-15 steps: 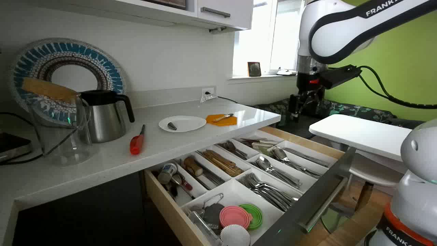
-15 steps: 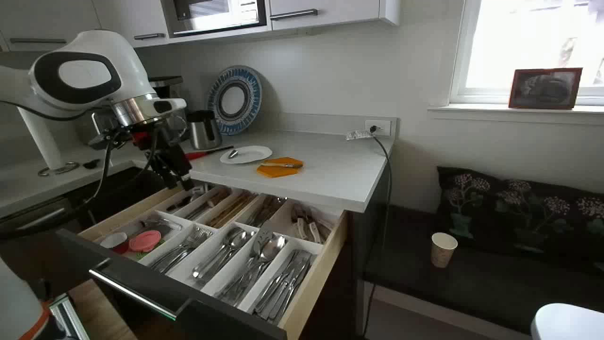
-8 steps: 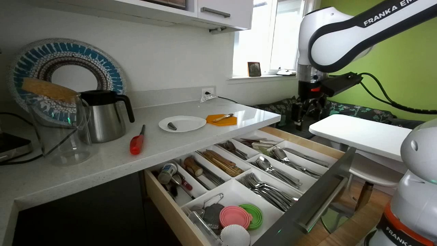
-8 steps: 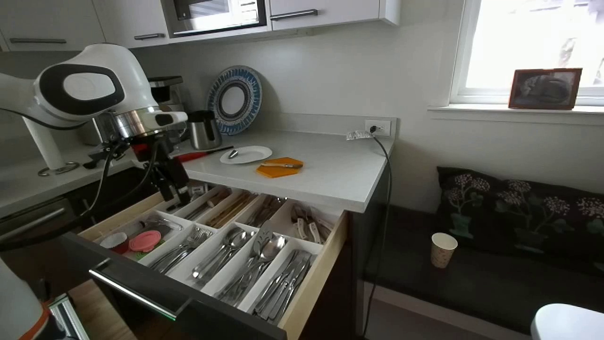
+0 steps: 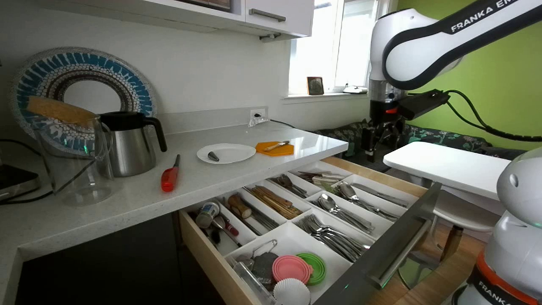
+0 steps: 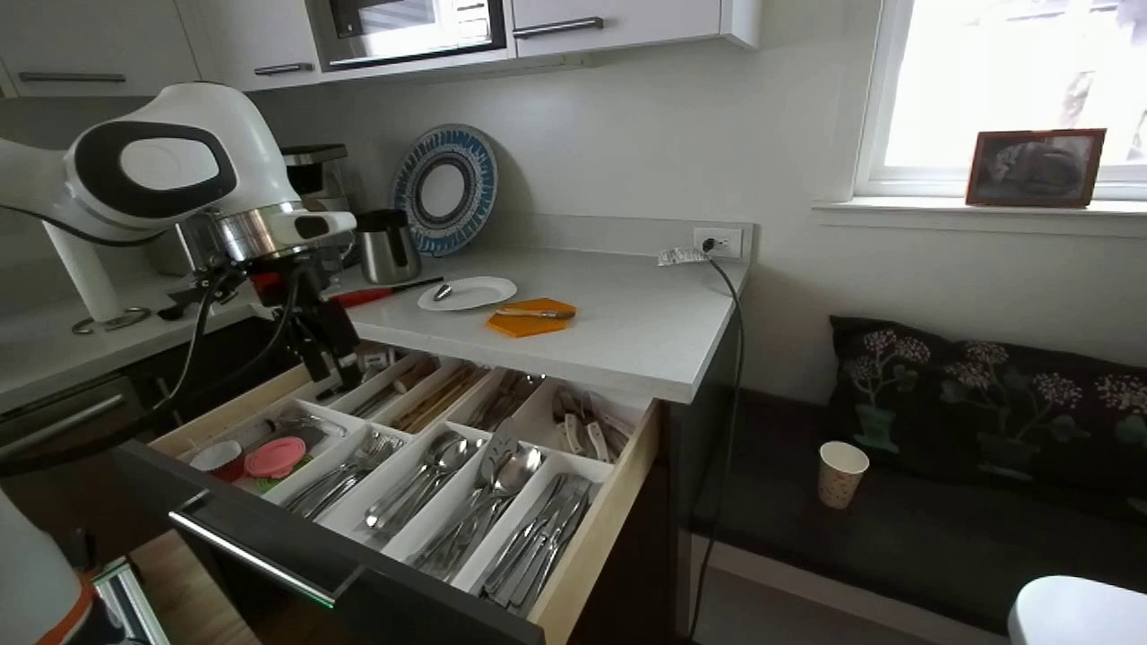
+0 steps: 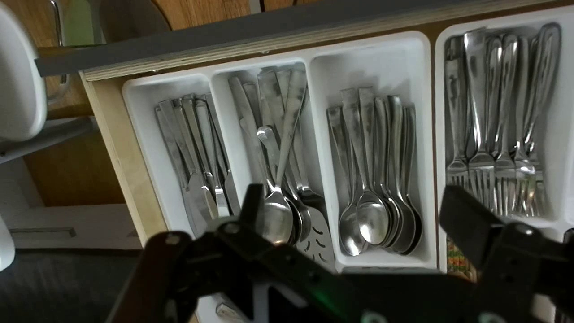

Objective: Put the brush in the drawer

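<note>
Brush [image 5: 277,146]: wooden-handled, lying on an orange sheet [image 5: 283,151] on the pale counter [image 5: 211,135], near mid-frame in both exterior views; outside the drawer and well apart from the gripper

Drawer [image 5: 211,262]: pulled out across the lower part of both exterior views, with light-wood sides, a dark grey front and white compartments

Gripper [image 7: 354,197]: holds nothing; the wrist view shows its two black fingers [image 7: 468,220] spread wide at the bottom of the frame, while the exterior views leave the gap hard to judge

Cutlery: the wrist view alone looks down on it closely, with knives [image 7: 193,139] at left, a slotted server [image 7: 318,237] among serving spoons next to them, then spoons [image 7: 376,211] near the centre and forks [image 7: 506,125] at upper right

Green bowl [image 5: 316,270]: plain to see in an exterior view, at lower centre, partly covered by a pink bowl [image 5: 291,270]; elsewhere only slivers of its green appear

Paper cup [image 6: 840,479]: patterned, on a dark bench [image 6: 780,537] right of centre, seen only in an exterior view

Green wall [image 5: 499,84]: fills the upper right in an exterior view, behind the robot arm [image 5: 410,59]
</note>
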Robot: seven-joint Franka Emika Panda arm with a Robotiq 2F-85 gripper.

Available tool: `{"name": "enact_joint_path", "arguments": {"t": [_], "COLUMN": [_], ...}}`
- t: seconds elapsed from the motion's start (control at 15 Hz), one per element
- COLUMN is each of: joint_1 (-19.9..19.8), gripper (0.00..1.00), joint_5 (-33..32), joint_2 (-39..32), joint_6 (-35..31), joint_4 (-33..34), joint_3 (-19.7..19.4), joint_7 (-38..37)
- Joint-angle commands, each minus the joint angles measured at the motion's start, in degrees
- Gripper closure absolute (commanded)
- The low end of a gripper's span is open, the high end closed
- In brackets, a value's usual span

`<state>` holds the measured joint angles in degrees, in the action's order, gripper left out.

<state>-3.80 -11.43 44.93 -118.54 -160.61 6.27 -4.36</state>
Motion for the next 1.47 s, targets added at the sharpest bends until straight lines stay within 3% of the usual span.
{"name": "enact_joint_path", "arguments": {"t": [0.0,0.4,0.8,1.2,1.4], "joint_1": [0.6,1.0,0.0,1.2,3.0], "gripper": [0.00,0.00,0.00,0.00,0.00], "joint_5": [0.7,6.9,9.3,3.0,-4.5], "joint_2": [-3.9,-17.1,-30.4,-42.2,-47.0], "joint_6": [3.9,6.6,1.7,-3.1,-3.8], "joint_4": [4.7,21.4,33.8,43.6,47.8], "joint_3": [1.2,5.6,6.1,5.0,4.1], "joint_7": [-3.7,-18.8,-36.2,-58.2,-71.0]}}
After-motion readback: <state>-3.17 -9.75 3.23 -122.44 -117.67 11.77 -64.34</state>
